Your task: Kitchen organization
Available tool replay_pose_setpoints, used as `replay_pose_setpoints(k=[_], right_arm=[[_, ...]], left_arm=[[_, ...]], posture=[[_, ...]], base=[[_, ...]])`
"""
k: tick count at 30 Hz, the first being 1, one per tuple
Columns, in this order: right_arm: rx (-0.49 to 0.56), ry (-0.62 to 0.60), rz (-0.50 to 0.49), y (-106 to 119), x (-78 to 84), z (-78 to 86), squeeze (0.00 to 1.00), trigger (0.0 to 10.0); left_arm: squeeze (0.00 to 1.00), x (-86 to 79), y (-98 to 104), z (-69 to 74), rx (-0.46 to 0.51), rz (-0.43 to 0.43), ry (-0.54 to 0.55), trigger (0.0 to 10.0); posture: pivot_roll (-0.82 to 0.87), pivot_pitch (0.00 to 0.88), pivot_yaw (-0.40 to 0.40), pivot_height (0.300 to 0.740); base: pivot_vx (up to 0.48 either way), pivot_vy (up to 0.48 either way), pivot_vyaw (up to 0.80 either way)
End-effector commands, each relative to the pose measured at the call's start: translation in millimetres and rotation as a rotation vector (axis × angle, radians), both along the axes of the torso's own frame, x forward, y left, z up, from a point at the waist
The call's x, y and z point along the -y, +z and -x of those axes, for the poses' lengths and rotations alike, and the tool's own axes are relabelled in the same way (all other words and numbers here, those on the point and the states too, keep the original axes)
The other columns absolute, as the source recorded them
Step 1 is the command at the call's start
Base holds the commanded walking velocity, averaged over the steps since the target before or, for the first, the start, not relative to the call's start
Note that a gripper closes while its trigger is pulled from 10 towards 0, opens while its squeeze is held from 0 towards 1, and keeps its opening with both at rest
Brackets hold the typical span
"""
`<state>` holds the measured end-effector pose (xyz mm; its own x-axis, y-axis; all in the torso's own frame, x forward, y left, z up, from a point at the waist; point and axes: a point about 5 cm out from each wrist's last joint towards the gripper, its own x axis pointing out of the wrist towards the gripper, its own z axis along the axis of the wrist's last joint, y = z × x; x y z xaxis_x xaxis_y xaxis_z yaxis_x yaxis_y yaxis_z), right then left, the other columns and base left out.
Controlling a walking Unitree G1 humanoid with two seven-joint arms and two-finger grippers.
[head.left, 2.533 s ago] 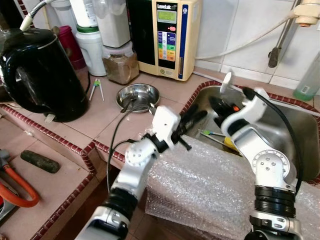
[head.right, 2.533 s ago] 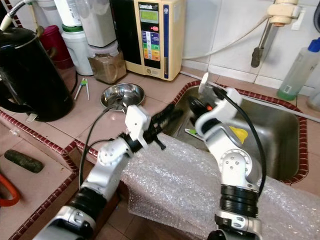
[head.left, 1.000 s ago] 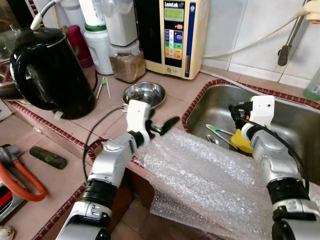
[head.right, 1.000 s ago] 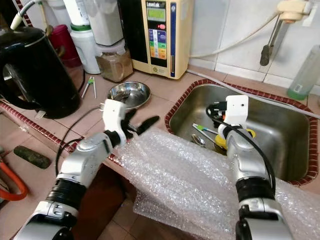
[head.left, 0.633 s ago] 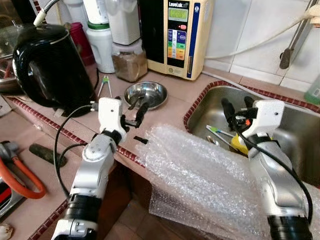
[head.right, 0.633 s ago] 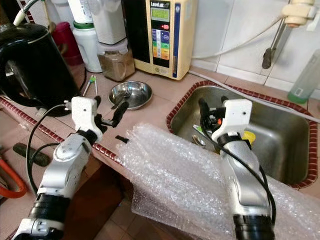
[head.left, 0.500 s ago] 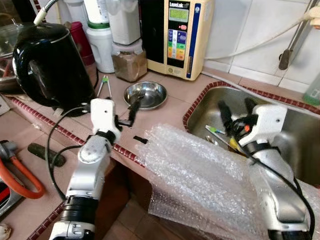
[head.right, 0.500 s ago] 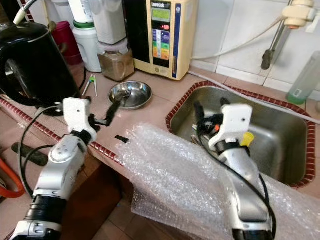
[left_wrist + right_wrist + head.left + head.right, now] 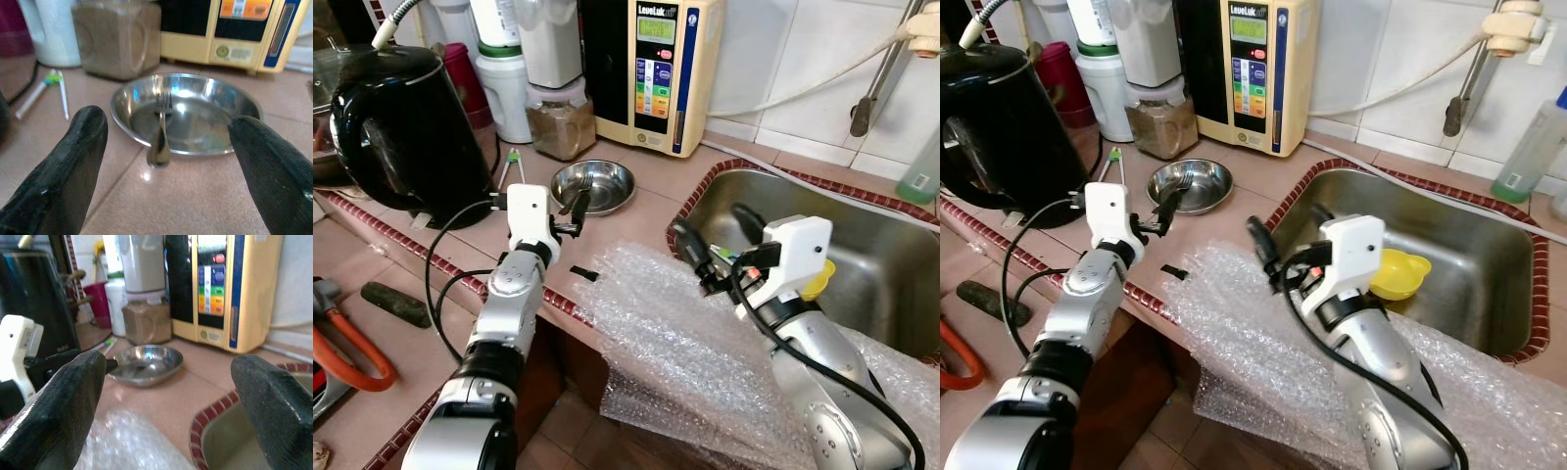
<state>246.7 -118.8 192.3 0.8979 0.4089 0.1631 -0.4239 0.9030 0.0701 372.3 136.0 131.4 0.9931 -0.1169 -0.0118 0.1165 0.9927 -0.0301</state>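
Observation:
A steel bowl with a fork in it sits on the tiled counter, in front of a jar of brown powder. My left gripper hovers just short of the bowl's near rim, open, with nothing between its fingers. My right gripper is raised over the sink's left rim and the bubble wrap, open and empty, pointing toward the bowl. A yellow funnel-like cup lies in the sink.
A black kettle stands at the counter's left, and a cream water machine against the wall. White-green tongs lie by the jar. A small black piece rests near the wrap's edge. A bottle stands behind the sink.
My left gripper left the bubble wrap's edge and swung toward the steel bowl. My right gripper rose out of the sink and moved left over the wrap.

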Motion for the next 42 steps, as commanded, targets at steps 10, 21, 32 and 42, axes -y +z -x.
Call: replay_pose_setpoints(k=[10,21,32,42], right_arm=[[-0.102,0.115,-0.009,-1.6,-4.5,24.4,0.00,10.0],[-0.150,0.123,0.012,-7.2,-4.5,27.4,0.00,10.0],[-0.159,0.113,0.019,-9.9,-4.2,26.2,0.00,10.0],[-0.161,0.106,0.019,-11.0,-5.4,24.3,0.00,10.0]], left_arm=[[0.00,-6.4,1.3,-14.6,-0.064,0.084,0.073,6.1],[0.00,-13.9,0.4,-17.7,-0.098,0.109,0.093,0.0],[0.00,-11.1,1.0,-18.8,-0.108,0.134,0.065,0.0],[0.00,-9.5,-3.7,-18.1,-0.151,0.134,0.034,0.0]], posture=[[-0.25,0.070,0.051,0.740],[-0.25,0.071,0.060,0.740],[-0.24,0.071,0.068,0.740],[-0.24,0.066,0.081,0.740]], base=[[0.000,0.000,0.00],[0.000,0.000,0.00],[0.000,0.000,0.00],[0.000,0.000,0.00]])
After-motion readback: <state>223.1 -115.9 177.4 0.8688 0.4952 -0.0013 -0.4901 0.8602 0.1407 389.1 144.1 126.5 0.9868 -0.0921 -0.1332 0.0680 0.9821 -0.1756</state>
